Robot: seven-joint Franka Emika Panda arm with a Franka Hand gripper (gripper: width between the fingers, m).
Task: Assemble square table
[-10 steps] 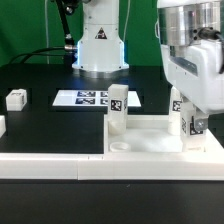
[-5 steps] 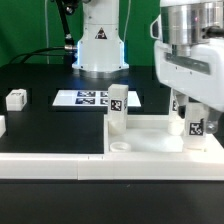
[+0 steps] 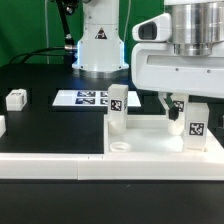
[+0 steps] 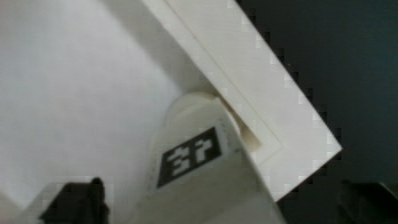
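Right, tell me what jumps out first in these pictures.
The arm looms large at the exterior view's right, jaws open above an upright leg on the tabletop. A second leg stands at the tabletop's other end, and a loose leg lies apart on the black table at the far left.

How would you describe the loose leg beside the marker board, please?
Find the marker board on the black table. At the exterior view's left of it sits a white leg, directly on the table, unlike the three legs standing on the top.
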